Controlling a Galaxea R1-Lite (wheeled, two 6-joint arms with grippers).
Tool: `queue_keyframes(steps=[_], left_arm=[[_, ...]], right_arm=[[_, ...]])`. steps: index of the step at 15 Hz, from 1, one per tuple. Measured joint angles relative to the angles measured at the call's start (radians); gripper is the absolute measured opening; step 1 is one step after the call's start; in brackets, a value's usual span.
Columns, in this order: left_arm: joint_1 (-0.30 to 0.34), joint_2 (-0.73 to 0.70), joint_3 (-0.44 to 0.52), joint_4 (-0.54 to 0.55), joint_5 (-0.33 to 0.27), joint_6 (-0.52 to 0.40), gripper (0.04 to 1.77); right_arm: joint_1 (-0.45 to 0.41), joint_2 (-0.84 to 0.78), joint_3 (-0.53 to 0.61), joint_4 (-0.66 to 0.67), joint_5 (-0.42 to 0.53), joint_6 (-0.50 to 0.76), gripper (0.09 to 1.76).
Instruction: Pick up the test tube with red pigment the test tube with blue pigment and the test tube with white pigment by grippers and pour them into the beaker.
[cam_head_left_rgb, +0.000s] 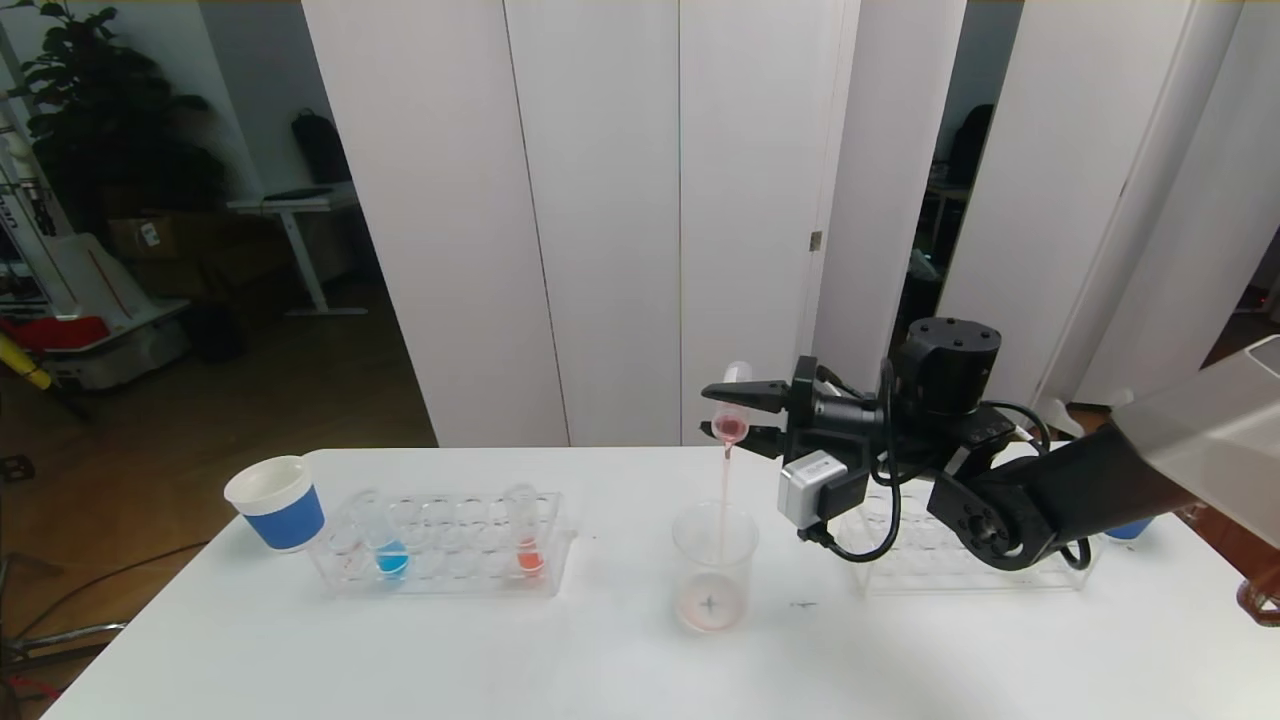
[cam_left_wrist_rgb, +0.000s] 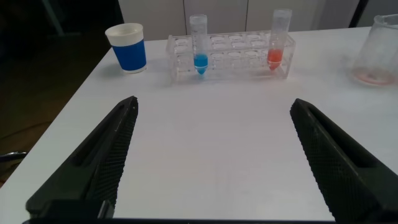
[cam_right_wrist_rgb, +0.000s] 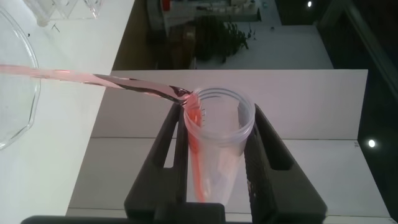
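— What does the head view show?

— My right gripper (cam_head_left_rgb: 738, 410) clamps the pink-pigment tube (cam_head_left_rgb: 733, 400), tipped over the beaker (cam_head_left_rgb: 712, 566) on the bench (cam_head_left_rgb: 600, 640); a pink stream falls in. The blue-pigment tube (cam_head_left_rgb: 385, 540) waits in the rack (cam_head_left_rgb: 440, 545).

— Left wrist?

— My left gripper (cam_left_wrist_rgb: 214, 162) hovers, jaws wide apart, empty.

— Right wrist?

— Jaws shut at mid-tube. Thin, slick, likely fragile: grip gently.

You see the pink tube (cam_head_left_rgb: 733, 405) tipped above the beaker (cam_head_left_rgb: 712, 567), pouring; the blue tube (cam_head_left_rgb: 385, 545) stands upright in its rack (cam_head_left_rgb: 440, 560)
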Motion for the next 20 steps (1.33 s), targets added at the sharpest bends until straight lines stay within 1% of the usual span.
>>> queue_keyframes(steps=[6, 9, 13, 20], left_arm=[[0.000, 0.000, 0.000, 0.000, 0.000, 0.000, 1.75], [0.000, 0.000, 0.000, 0.000, 0.000, 0.000, 1.75], [0.000, 0.000, 0.000, 0.000, 0.000, 0.000, 1.75], [0.000, 0.000, 0.000, 0.000, 0.000, 0.000, 1.75]], right_arm=[[0.000, 0.005, -0.003, 0.000, -0.003, -0.003, 0.60], [0.003, 0.005, 0.000, -0.003, -0.020, -0.026, 0.60], [0.007, 0.005, -0.003, -0.005, -0.021, -0.034, 0.60], [0.010, 0.005, -0.013, -0.006, -0.030, -0.083, 0.60]])
